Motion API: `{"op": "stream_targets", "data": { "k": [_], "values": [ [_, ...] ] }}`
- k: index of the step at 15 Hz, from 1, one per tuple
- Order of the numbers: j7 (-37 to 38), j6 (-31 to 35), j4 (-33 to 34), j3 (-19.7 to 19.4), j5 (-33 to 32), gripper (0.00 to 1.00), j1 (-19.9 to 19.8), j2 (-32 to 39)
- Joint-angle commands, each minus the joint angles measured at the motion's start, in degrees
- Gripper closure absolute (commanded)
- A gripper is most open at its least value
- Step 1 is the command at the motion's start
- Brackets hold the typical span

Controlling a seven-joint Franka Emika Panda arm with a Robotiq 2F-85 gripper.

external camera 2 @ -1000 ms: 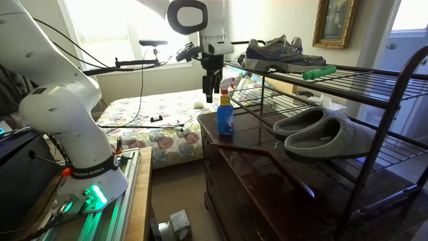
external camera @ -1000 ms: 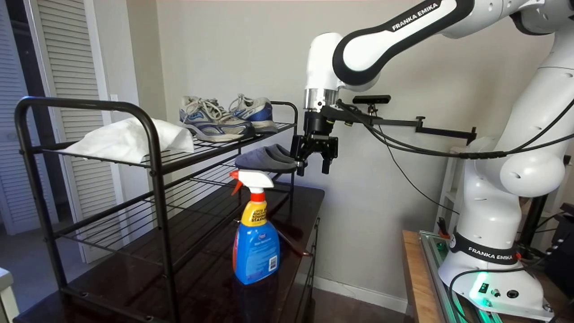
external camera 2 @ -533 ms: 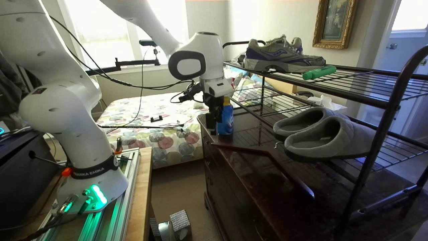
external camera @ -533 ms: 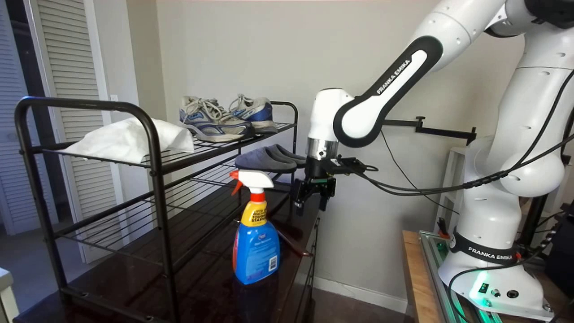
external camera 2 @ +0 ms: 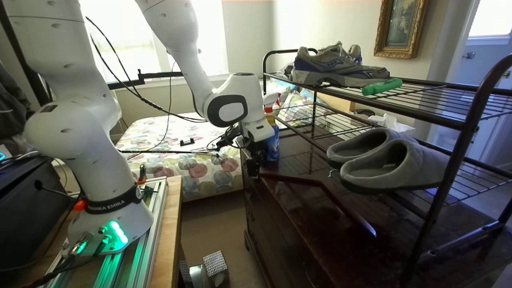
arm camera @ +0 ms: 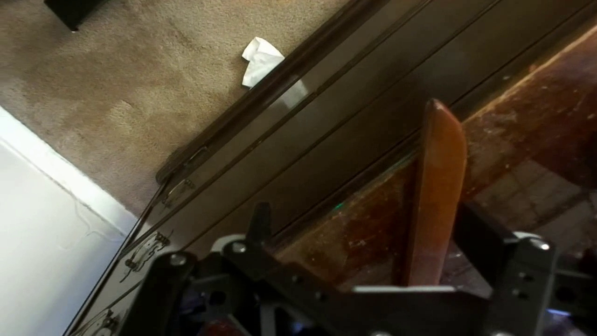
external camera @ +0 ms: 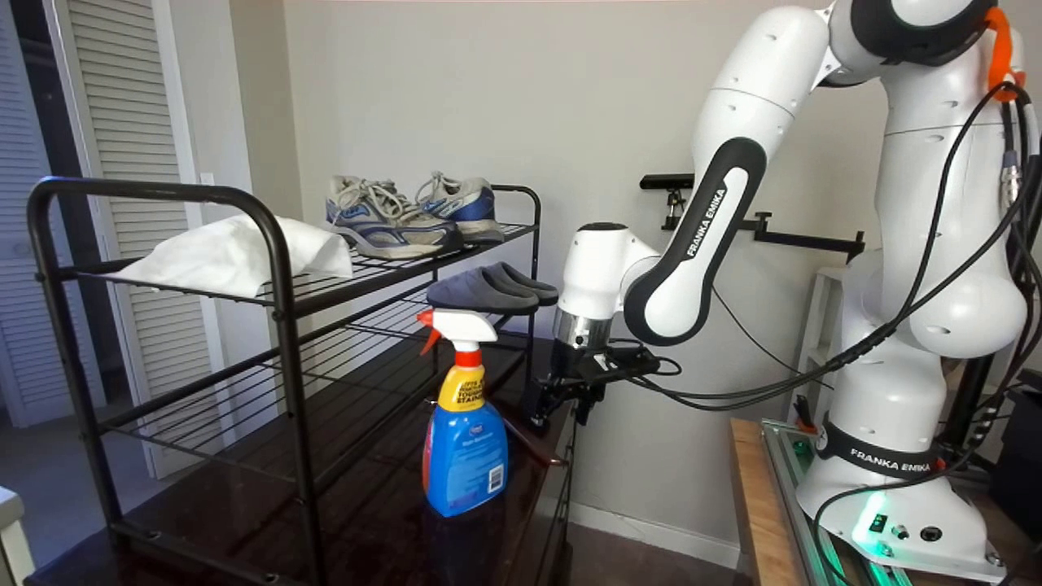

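Bed (external camera 2: 200, 176), with a dotted spread, at the far left in an exterior view. Counter (external camera 2: 304, 208), the dark wood top of a chest of drawers, at the right of the bed. Robot arm (external camera: 741, 122), white, at the right in an exterior view, bent down over the counter's right edge. Rack (external camera: 291, 391), dark metal with wire shelves, standing on the counter; a white cloth (external camera: 232, 252) lies at the near end of its top shelf. Wooden coat hanger (arm camera: 438, 200), lying on the counter; in the wrist view one limb runs between the jaws, its tip showing across the counter's edge. Running shoes (external camera: 391, 224), on the top shelf, farther along than the cloth. Slippers (external camera 2: 420, 164), grey, on the shelf below. Spray bottle (external camera: 466, 452), blue, upright on the counter, left of and nearer than the gripper (external camera: 561, 419) in that exterior view. The jaws stand wide apart and have hold of nothing; whether they touch the wood cannot be told. Green tube (external camera 2: 382, 87), on the top shelf, just beside a running shoe.
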Motion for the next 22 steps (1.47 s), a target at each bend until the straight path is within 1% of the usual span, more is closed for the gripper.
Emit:
{"op": "stream_targets", "data": {
  "k": [1, 2, 3, 4, 8, 10, 15, 18, 20, 21, 22],
  "values": [
    [14.5, 0.4, 2.8, -4.9, -15.0, 0.0, 3.4, 1.8],
    [17.7, -1.0, 3.6, -5.5, -17.3, 0.0, 4.2, 1.6],
    [11.4, 0.1, 1.5, -3.9, -12.2, 0.0, 2.2, 0.9],
    [12.4, 0.1, 1.8, -4.1, -13.0, 0.0, 2.4, 0.8],
    [12.2, 0.1, 1.8, -4.1, -13.0, 0.0, 2.4, 0.9],
    [13.2, 0.6, 2.8, -4.3, -15.2, 0.0, 3.0, 1.8],
    [12.3, 2.5, 4.9, -4.0, -15.8, 0.0, 3.7, 3.9],
    [14.0, 1.5, 7.8, -4.9, -18.9, 0.0, 5.1, 6.5],
    [13.7, 1.5, 9.3, -5.0, -19.6, 0.0, 5.5, 8.2],
    [13.8, 1.5, 10.1, -5.2, -20.1, 0.02, 5.8, 9.0],
    [13.5, 1.4, 10.7, -5.1, -20.0, 0.13, 5.9, 9.8]
  ]
}}
